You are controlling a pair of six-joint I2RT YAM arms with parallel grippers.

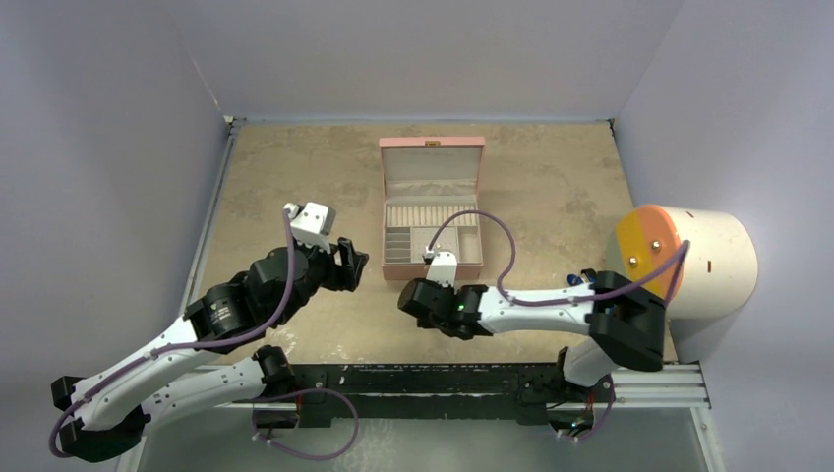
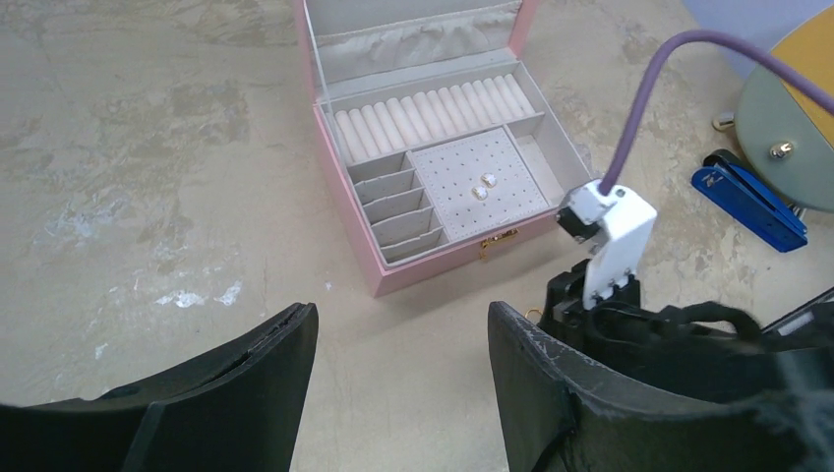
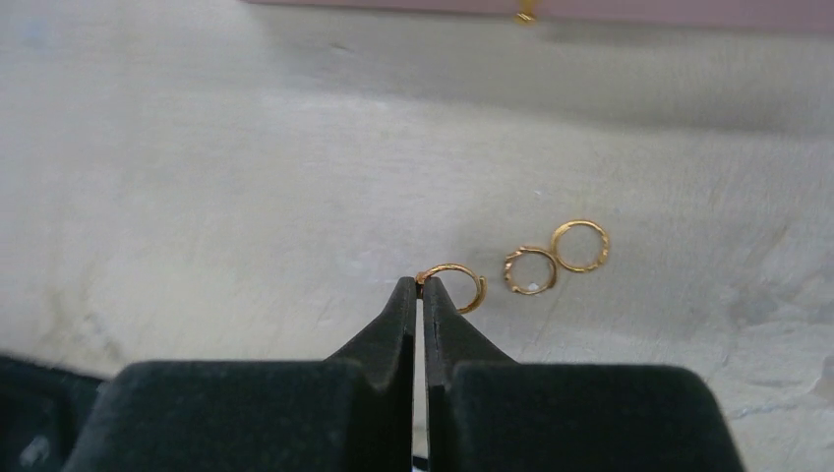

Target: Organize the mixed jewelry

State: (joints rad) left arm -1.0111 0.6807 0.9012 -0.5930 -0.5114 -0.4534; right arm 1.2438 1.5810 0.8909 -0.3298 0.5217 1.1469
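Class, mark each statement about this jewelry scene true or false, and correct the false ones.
1. The pink box is closed. False: its lid stands open.
2. The right gripper pinches a gold ring. True.
3. Four more rings lie beside it. False: only two other rings lie nearby.
4. The left gripper is open and holds nothing. True.
5. The box holds no jewelry. False: two studs sit inside.

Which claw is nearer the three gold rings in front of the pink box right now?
Right. The right claw is closed on one gold ring, the other two rings lying just beside it. The left claw hangs open left of the pink box, well away from them.
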